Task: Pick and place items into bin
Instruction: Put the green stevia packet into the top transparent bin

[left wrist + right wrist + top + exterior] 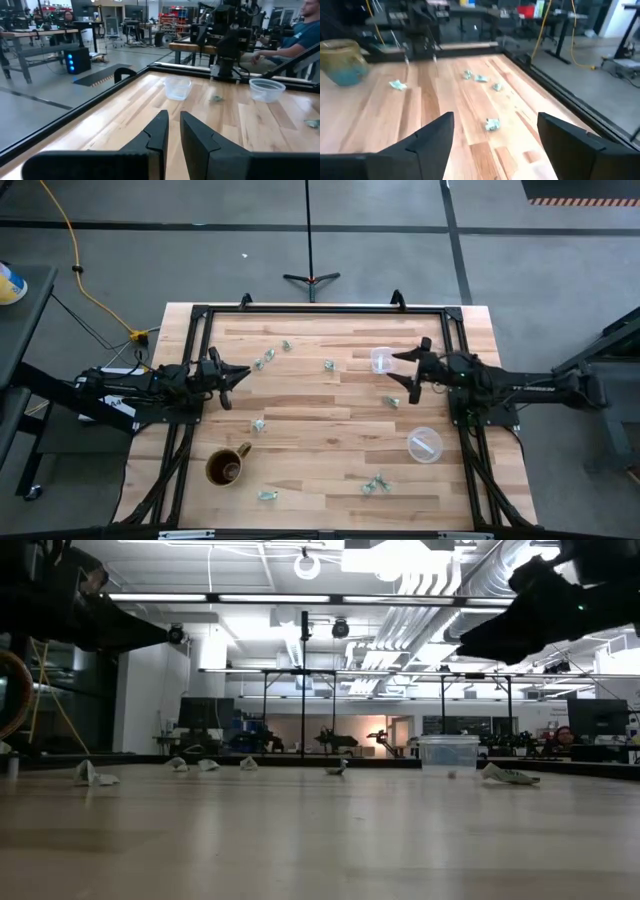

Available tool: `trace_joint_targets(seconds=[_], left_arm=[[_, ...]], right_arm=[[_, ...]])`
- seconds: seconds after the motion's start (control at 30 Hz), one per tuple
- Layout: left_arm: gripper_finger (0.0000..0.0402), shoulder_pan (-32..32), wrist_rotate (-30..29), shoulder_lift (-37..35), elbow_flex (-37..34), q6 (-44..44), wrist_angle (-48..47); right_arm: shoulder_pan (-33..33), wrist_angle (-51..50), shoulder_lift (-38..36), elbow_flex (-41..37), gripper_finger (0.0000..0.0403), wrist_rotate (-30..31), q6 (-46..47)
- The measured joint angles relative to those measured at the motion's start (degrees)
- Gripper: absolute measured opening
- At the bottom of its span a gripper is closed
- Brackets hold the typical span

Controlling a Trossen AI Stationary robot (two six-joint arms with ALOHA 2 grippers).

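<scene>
Ten crumpled bits [259, 424] lie scattered across the wooden table [330, 450], beside two clear bins [424, 444] and one mug [227, 466]. Right gripper [408, 373] spread, empty; left gripper [238, 384] nearly closed, empty. Workshop beyond.

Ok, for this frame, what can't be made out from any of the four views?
- Inside of the brown mug: dark in the high view, cropped in the low view.
- What the green-silver bits are: too small and blurred.
- Left gripper: empty, slightly parted.
</scene>
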Motion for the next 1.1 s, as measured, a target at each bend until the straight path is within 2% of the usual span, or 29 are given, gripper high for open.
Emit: trace_joint_targets(seconds=[0.17, 0.33, 0.53, 0.8, 1.1], left_arm=[[0.0085, 0.0, -0.2, 0.0, 0.0, 1.4, 0.0], [0.0085, 0.0, -0.3, 0.0, 0.0, 1.6, 1.9], [0.0085, 0.0, -0.4, 0.0, 0.0, 2.9, 4.1], [0.0085, 0.0, -0.4, 0.0, 0.0, 3.0, 4.1], [0.0085, 0.0, -0.4, 0.0, 0.0, 6.0, 4.1]], right_arm=[[0.0, -8.2, 7.6, 5.8, 0.0279, 0.3, -1.3], [0.0, -17.7, 14.8, 12.6, 0.0279, -2.8, -0.4], [0.0, -18.4, 23.1, 18.2, 0.0279, -5.2, -3.4], [-0.1, -20.3, 32.1, 19.6, 0.0279, -5.3, -2.0], [0.0, -21.8, 34.9, 19.6, 0.0279, -5.9, 3.9]])
